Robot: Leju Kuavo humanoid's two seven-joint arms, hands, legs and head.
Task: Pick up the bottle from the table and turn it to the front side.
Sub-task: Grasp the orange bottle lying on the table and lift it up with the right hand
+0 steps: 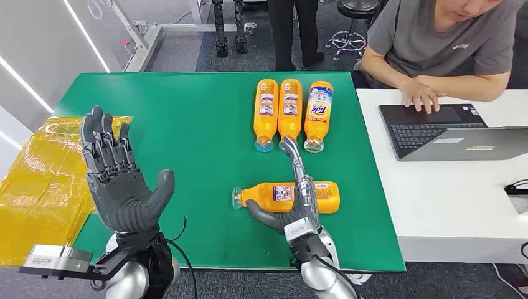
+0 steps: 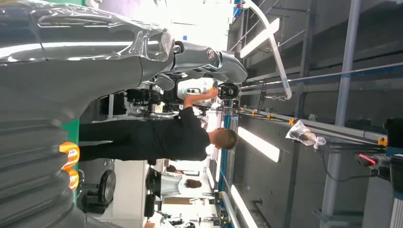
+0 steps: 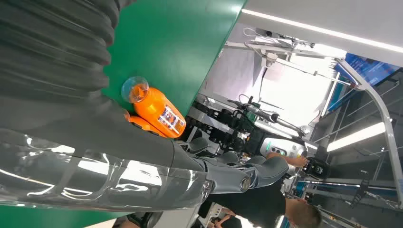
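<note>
An orange bottle (image 1: pixel 283 194) with a clear cap lies on its side on the green table (image 1: pixel 187 156), cap pointing left. My right hand (image 1: pixel 292 208) hovers over its middle. The fingers (image 1: pixel 292 156) stretch straight across it toward the far side and the thumb (image 1: pixel 261 215) is in the air well above it, not closed around it. My left hand (image 1: pixel 118 180) is raised above the table's left front with nothing in it, palm showing and fingers spread. In the right wrist view an orange bottle (image 3: pixel 157 110) lies on the green beyond my hand (image 3: pixel 119 166).
Three more orange bottles (image 1: pixel 291 112) lie side by side at the back, caps toward me. A yellow plastic sheet (image 1: pixel 37 180) lies on the table's left side. To the right, at a white table (image 1: pixel 448 212), a seated person rests a hand on a laptop (image 1: pixel 448 131).
</note>
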